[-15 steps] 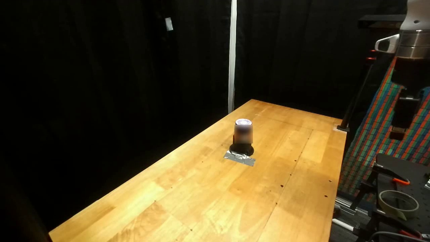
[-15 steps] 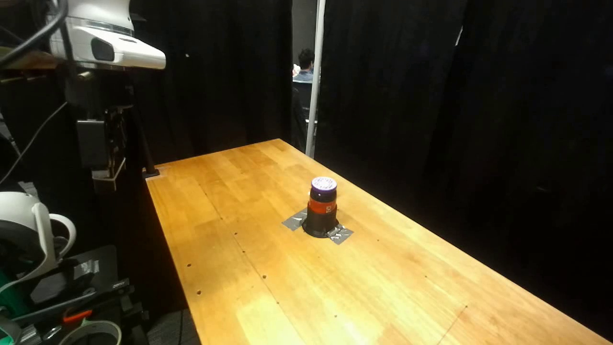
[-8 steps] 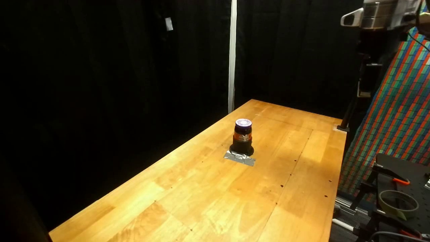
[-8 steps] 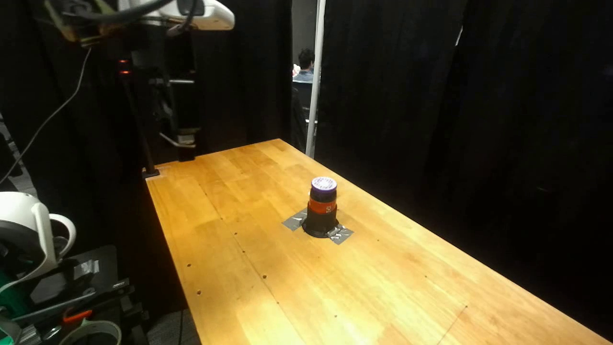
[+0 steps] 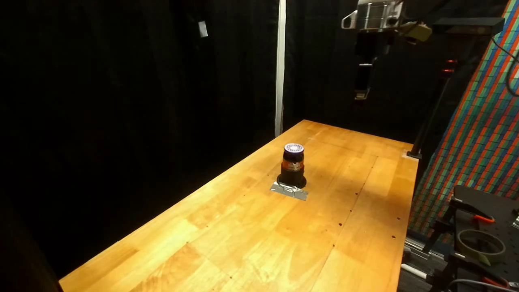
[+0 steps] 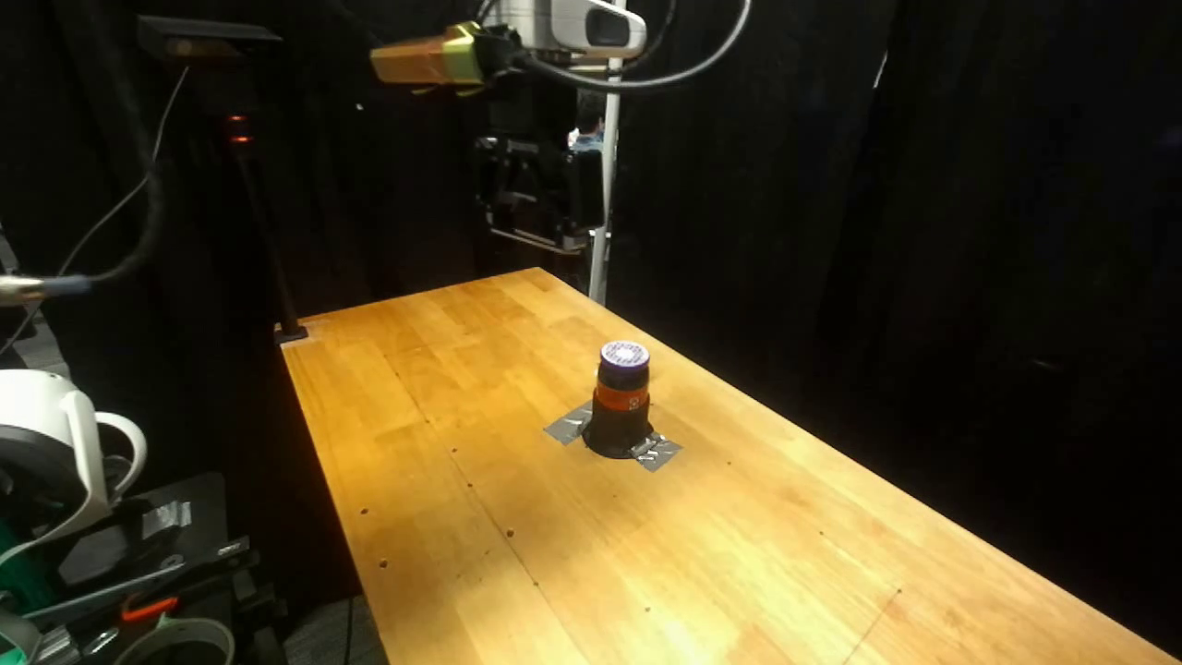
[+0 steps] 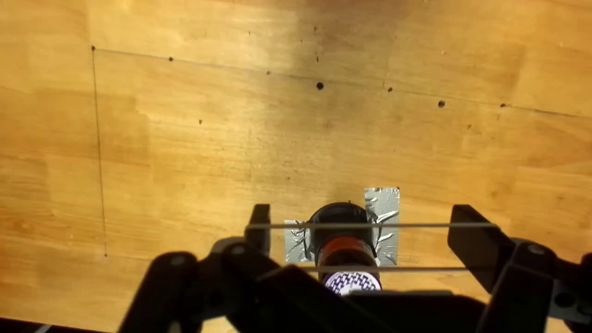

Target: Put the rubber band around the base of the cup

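Curtains of black fabric [image 5: 134, 101] hang behind the scene in both exterior views. Before them stands a long table of light-brown wood [image 5: 243, 231], w/ small dark holes in its top. A white-and-silver robot arm [image 6: 598, 28] is at the top of both exterior views, partly cut off by the pic edge. Beside the table, in an exterior view, is a flat black shelf [image 5: 482, 198] w/ a pale ring-shaped roll of tape [image 5: 494, 256] on it. A black two-finger gripper [image 7: 358, 226] hangs under the arm, well above the table top. Its fingers [image 7: 471, 245] stand wide apart. The small upright dark cup w/ orange-brown middle [image 6: 622, 397] stands on the table, lower than the gripper and well apart from it. Its top is white and purple; its lowest part is black and wider, I can't tell if this is a separate holder. At its foot, 2 pcs. of silver-grey tape [image 7: 385, 210] touch it and the table. Thinnest is the pale rubber band [image 7: 425, 225], stretched btwn the fingers, in the air, apart from the cup's base. In the wrist view it shows as 2 strands, approx. parallel, w/ the cup seen behind them.
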You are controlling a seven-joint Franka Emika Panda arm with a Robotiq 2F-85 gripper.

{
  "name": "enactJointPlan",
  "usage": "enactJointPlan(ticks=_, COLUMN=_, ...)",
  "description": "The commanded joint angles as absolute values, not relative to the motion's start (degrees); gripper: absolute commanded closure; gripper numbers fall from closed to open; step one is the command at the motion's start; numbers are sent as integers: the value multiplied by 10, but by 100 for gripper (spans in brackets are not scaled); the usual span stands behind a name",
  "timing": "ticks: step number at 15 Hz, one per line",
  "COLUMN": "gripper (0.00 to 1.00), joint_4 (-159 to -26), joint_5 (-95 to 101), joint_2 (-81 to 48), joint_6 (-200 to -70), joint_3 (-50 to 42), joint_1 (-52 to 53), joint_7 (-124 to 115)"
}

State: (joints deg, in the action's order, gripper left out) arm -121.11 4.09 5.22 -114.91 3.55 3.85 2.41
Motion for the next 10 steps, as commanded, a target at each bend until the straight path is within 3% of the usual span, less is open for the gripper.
enactJointPlan(ticks=1, gripper=0, joint_4=-1066, joint_5=27, joint_2=-79, joint_6=-1125, joint_3=34, joint_1=36, joint_7=23)
enactJointPlan(ticks=10, gripper=0, joint_4=-860, joint_5=9, joint_2=-270, joint_6=-1100, joint_3=36, joint_1=22, joint_7=52)
